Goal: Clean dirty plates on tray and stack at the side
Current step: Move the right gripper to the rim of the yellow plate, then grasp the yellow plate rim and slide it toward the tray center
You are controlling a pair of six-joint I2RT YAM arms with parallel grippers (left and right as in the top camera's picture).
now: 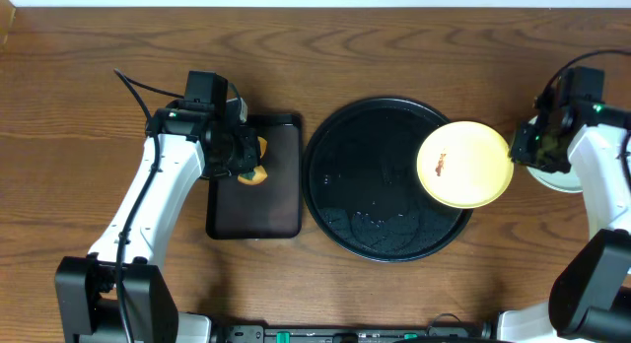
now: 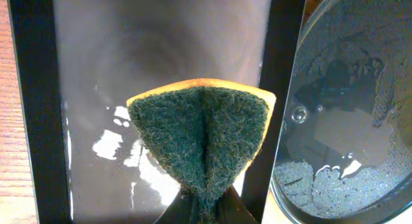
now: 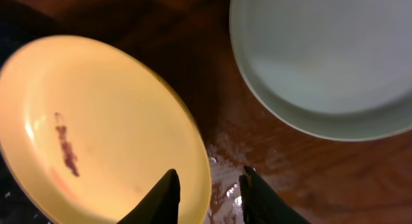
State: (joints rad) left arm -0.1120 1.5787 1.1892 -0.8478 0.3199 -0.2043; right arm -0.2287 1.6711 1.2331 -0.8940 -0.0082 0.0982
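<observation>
Wood-grain desk [image 1: 79, 77], brown, carries all items. Nearest, left of centre, sits a rectangular black tray [image 1: 281, 205], wet, evidently the sponge's station. Above it the left hand [image 1: 248, 169] is clamped tight on a sponge [image 2: 203, 130]. The sponge is folded double with its green scouring face outward, ready to scrub but held clear of the work.

At centre lies the round tray [image 1: 360, 185], black and beaded with water. The yellow plate [image 1: 465, 166] overhangs its right rim and carries a brown smear [image 1: 441, 165], so it is uncleaned. The right hand [image 3: 210, 179] has its fingers apart astride that plate's right edge, with a gap showing beside one finger. In my judgement it is not yet clamped.

Farthest right, on the desk beneath that arm, a pale mint plate [image 3: 322, 50] lies clean. I judge this to be the stack; whether one plate or two, I cannot tell.
</observation>
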